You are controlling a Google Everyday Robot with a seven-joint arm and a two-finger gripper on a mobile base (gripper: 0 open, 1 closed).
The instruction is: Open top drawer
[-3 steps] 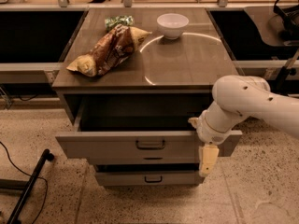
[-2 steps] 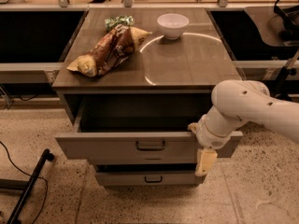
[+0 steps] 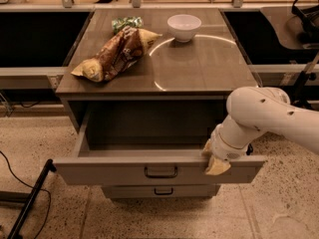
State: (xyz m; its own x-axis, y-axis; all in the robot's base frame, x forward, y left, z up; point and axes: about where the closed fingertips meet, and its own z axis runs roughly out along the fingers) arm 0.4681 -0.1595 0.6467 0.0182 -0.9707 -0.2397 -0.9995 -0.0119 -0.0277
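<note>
The top drawer (image 3: pixel 99 172) is a wide grey front with a small dark pull handle (image 3: pixel 161 172) at its centre. It stands pulled well out of the cabinet, and its inside shows dark and empty. My gripper (image 3: pixel 217 164), on the end of the white arm (image 3: pixel 264 116), is at the right end of the drawer front, against its top edge. A narrower grey drawer front (image 3: pixel 159 190) shows shut below it.
On the cabinet top (image 3: pixel 199 68) lie a brown chip bag (image 3: pixel 117 54), a green packet (image 3: pixel 125 23) and a white bowl (image 3: pixel 184 27). A black pole (image 3: pixel 30 198) and a cable lie on the floor at the left. Dark counters flank the cabinet.
The top drawer has come further out toward the camera. My gripper and arm have moved with its right end, a little left and forward.
</note>
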